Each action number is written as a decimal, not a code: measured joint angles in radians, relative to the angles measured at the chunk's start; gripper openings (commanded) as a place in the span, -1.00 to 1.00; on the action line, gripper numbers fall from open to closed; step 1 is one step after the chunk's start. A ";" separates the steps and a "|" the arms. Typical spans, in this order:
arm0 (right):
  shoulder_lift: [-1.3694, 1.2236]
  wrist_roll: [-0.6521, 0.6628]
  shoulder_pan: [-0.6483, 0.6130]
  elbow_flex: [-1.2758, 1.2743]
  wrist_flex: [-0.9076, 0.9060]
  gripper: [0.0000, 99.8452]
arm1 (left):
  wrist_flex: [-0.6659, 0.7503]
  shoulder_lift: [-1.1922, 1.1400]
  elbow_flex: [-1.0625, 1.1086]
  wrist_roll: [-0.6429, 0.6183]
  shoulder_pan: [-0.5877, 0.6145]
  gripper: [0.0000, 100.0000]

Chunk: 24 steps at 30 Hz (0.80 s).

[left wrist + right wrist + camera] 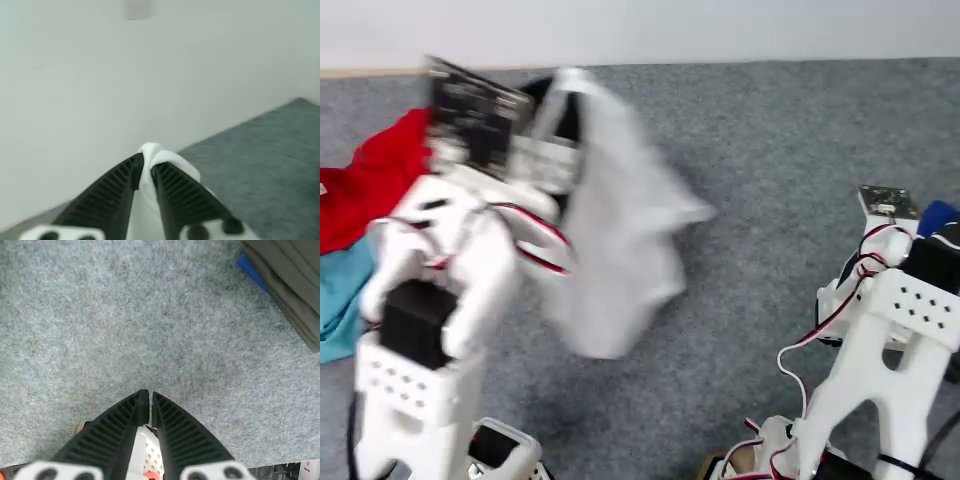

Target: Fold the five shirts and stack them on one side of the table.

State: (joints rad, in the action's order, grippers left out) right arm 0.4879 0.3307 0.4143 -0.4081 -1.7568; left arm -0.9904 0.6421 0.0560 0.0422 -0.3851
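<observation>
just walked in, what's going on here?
The left gripper is shut on a white shirt, holding it up above the grey table. The right gripper is shut over bare table near a folded dark shirt lying on a blue shirt. A red shirt and a teal shirt lie beside the left arm.

Bright, even light spreads over the grey felt-covered table [800,150], casting faint soft shadows, while the hanging white cloth shirt [620,250] is smeared by motion blur.
</observation>
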 measured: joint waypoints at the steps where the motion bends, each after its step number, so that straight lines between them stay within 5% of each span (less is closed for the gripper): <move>1: 0.000 0.000 0.000 0.000 0.000 -0.97 | 0.002 -0.015 0.000 0.000 -0.023 -0.99; 7: 0.000 0.000 0.000 0.000 0.000 -0.97 | 0.032 -0.137 0.144 0.000 0.032 -0.97; 15: 0.000 0.000 0.000 0.000 0.000 -0.97 | 0.239 -0.427 0.500 0.000 0.302 -0.58; 24: 0.000 0.000 -0.146 0.000 0.000 -0.97 | 0.015 -0.574 0.336 0.133 0.486 -0.58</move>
State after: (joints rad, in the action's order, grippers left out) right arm 0.4879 0.3307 0.2685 -0.4081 -1.7568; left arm -0.9751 0.0683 0.3920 0.1757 0.1013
